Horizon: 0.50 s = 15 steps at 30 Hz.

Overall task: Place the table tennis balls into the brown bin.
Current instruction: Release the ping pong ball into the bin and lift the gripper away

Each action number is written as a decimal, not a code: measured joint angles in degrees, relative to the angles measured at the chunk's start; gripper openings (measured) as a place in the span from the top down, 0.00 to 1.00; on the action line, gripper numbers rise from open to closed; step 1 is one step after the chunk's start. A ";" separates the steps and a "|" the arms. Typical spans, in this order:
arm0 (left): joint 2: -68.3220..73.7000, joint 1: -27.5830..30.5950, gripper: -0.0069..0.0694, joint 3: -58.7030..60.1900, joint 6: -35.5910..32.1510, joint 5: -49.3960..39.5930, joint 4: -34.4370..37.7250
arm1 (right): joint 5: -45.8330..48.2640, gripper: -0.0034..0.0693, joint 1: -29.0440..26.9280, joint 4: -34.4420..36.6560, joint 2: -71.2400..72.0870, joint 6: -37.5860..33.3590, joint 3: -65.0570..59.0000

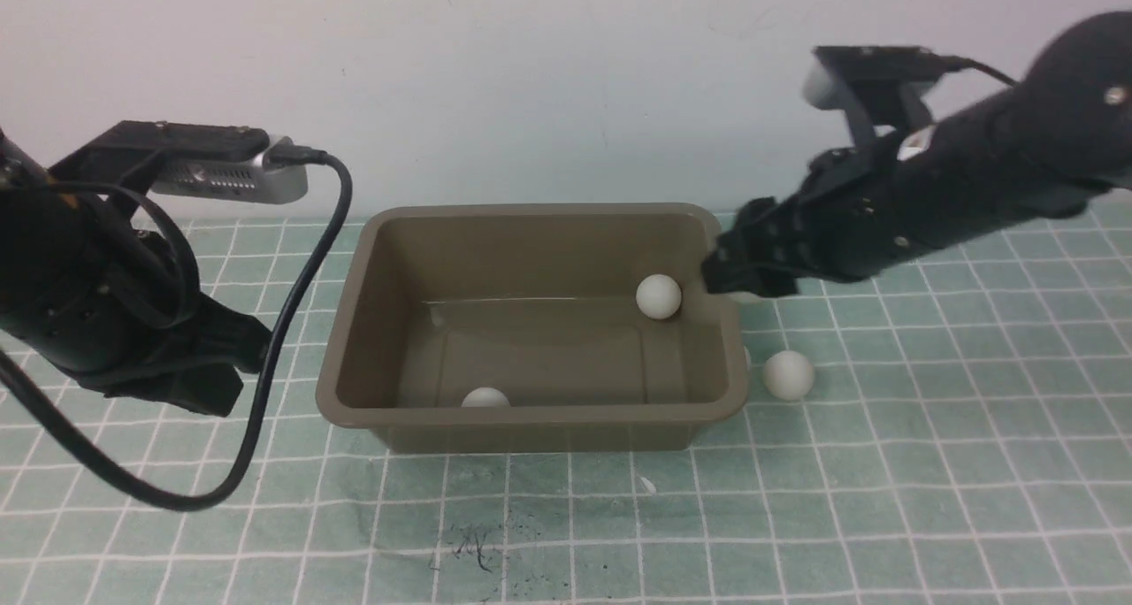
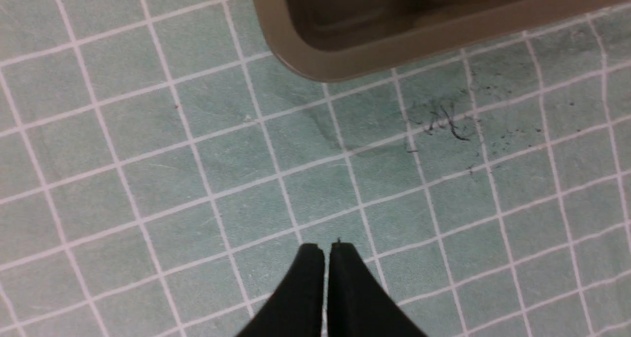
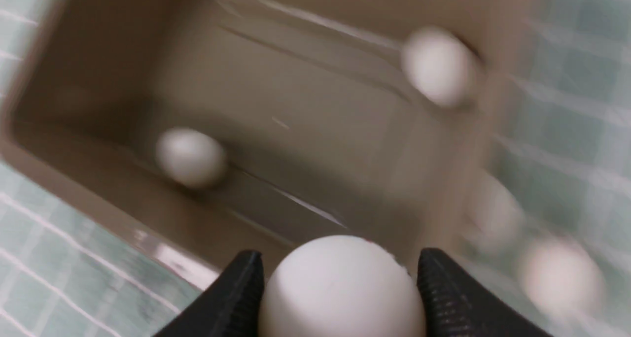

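The right gripper (image 3: 340, 287) holds a white table tennis ball (image 3: 341, 290) between its two dark fingertips, which stand apart by the ball's width. In the front view this gripper is at the right side of the brown bin (image 1: 566, 417), near its flared rim, with its arm reaching in from the right. Two more balls lie inside the rectangular, olive-brown bin: one (image 1: 659, 296) toward the far right, the other (image 1: 485, 398) by the near wall, partly hidden by the rim. Outside, just beside the bin's right wall, a ball (image 1: 789, 375) rests on the green tablecloth with white grid lines (image 1: 929, 499); another (image 3: 493, 214), blurred in the right wrist view, lies between it and the bin. To the left of the bin, the left gripper (image 2: 327, 248) hangs above the cloth, its fingertips closed, with nothing between them. Behind everything stands a pale wall (image 1: 531, 83).
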State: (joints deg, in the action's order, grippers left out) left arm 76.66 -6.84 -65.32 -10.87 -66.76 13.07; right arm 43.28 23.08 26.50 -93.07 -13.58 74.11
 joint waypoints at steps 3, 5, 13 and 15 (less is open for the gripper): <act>-0.16 0.00 0.92 1.21 -1.95 -0.01 0.44 | 0.76 0.36 2.14 0.14 -6.51 -1.18 6.45; -0.16 0.00 0.92 1.22 -2.54 -0.34 0.44 | 2.62 0.27 2.07 -1.41 -8.75 -1.03 9.13; -0.16 0.00 0.92 1.22 -2.67 0.04 -0.15 | 17.34 0.15 -4.38 -24.58 -10.58 10.42 15.77; -0.16 0.00 0.92 1.22 -2.62 0.17 -0.20 | 21.84 0.23 -9.04 -26.49 -10.92 13.58 15.41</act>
State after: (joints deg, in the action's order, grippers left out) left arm 76.51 -6.84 -64.11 -13.49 -66.59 12.87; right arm 65.12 14.04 0.00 -103.99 0.00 89.53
